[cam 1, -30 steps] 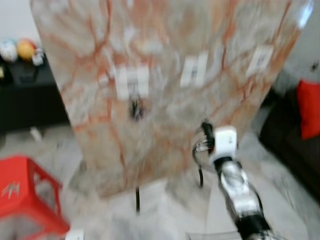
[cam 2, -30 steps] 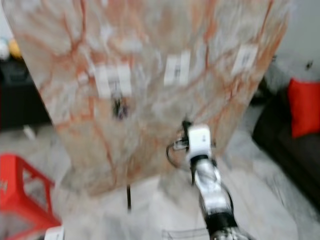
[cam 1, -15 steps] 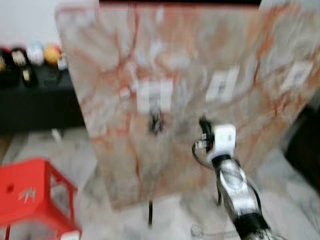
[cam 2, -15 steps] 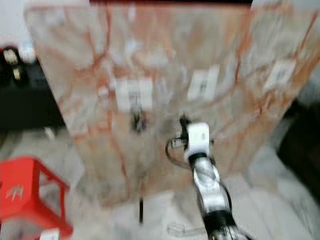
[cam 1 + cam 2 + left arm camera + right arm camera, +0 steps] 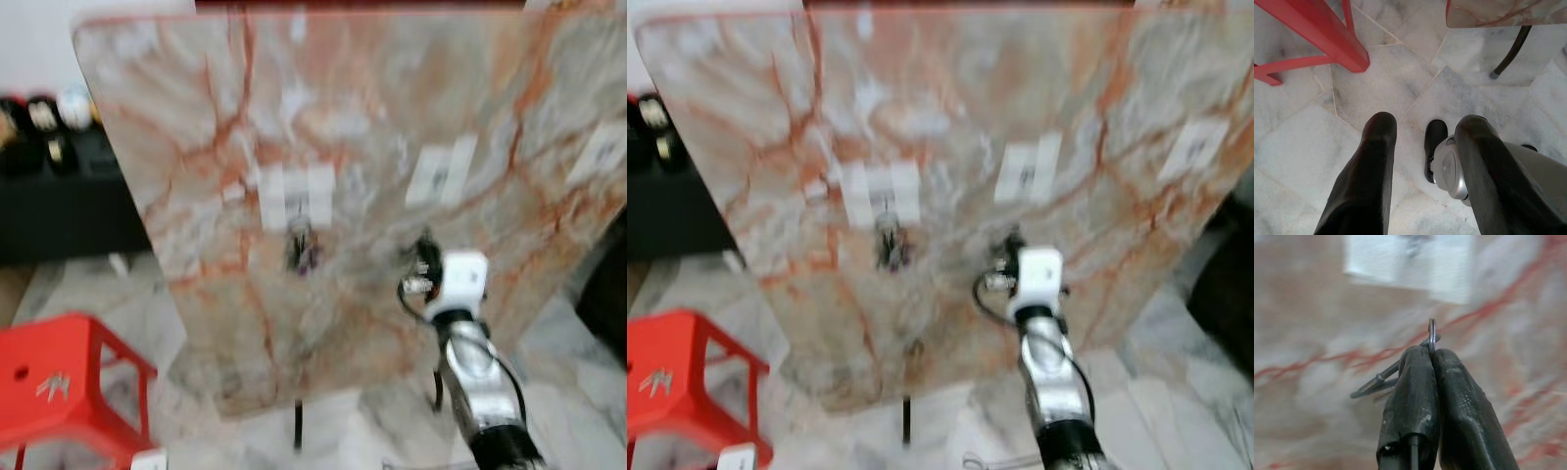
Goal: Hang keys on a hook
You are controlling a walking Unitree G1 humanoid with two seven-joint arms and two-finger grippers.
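Right gripper is pinching keys just below the hook; left gripper is hanging open

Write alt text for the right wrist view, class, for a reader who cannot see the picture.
The right gripper has its two black fingers pressed shut on a metal key ring, with keys jutting out to one side. Beyond it, out of focus, stands a marble-patterned board with orange veins, bearing a white hook plate.
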